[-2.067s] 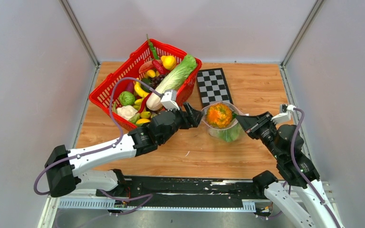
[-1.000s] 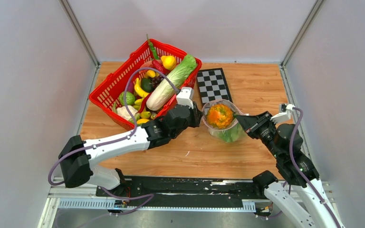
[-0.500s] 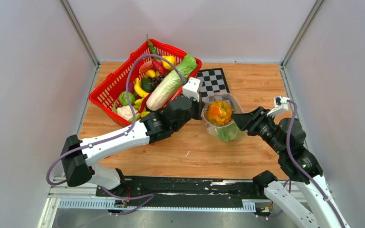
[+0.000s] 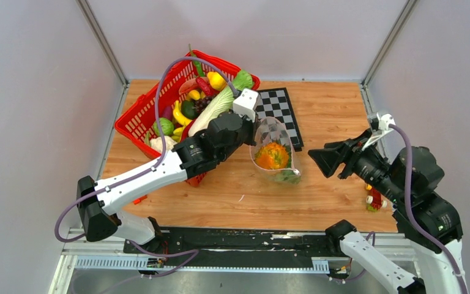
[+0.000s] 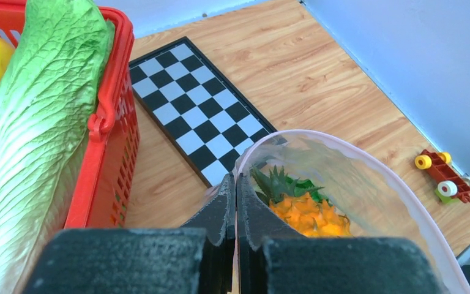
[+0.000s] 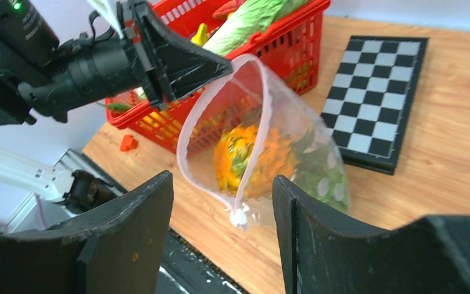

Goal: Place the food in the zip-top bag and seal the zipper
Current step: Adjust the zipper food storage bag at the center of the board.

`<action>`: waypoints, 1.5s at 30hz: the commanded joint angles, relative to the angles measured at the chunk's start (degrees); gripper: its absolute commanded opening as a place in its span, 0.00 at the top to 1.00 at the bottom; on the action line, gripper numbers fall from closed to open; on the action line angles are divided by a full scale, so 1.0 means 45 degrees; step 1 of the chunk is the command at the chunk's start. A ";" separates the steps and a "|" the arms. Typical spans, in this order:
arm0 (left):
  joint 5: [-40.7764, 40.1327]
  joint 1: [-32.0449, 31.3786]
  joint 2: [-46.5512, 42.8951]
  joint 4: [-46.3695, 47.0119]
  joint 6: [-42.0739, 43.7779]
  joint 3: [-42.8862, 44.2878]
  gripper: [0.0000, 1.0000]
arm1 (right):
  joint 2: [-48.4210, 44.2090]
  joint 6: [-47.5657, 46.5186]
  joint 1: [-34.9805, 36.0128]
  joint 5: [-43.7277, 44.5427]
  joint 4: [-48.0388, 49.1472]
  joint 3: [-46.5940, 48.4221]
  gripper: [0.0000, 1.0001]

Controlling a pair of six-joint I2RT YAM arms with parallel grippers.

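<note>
The left gripper [image 4: 252, 136] has its jaws pressed together on the left edge of the zip-top bag [image 4: 273, 150], pinching the pale pink zipper [image 5: 309, 131] where it runs along the mouth. In the left wrist view the two dark fingers [image 5: 220, 205] meet flat against each other, with the strip caught between their tips. The bag hangs from that pinch with its mouth gaping in an almond shape. It lies to the right of the left gripper, above the wooden table [image 4: 336, 110] and beside the near corner of the checkerboard [image 4: 276, 105]. An orange pumpkin-like piece [image 4: 272, 155] sits inside the bag, with leafy green food [image 4: 289, 176] below it. The right gripper [image 4: 317, 161] has its jaws spread apart and holds nothing. It is to the right of the bag, near it but not touching, and its wrist view shows the bag framed between and beyond the two fingers. A small white slider [image 6: 238, 217] hangs at the lower end of the zipper. Behind the left gripper, the red basket [image 4: 136, 120] holds the rest of the food, including a long lettuce [image 5: 30, 122]. A small toy [image 4: 374, 199] lies on the table near the right arm.
</note>
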 commanded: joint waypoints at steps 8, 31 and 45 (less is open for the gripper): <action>0.0502 0.0073 -0.0653 0.0079 0.0099 0.0290 1.00 | 0.3603 -0.0711 0.0318 -0.0616 0.0591 -0.0327 0.34; 0.1059 0.0074 -0.2589 -0.0166 0.0034 -0.0095 0.00 | -0.0560 0.2350 0.1056 0.4681 0.6577 -0.4775 1.00; 0.4924 -0.0579 -0.3070 -0.0172 -0.3192 -0.3292 0.01 | 0.0706 0.3570 0.1066 0.3559 0.4662 -0.4906 1.00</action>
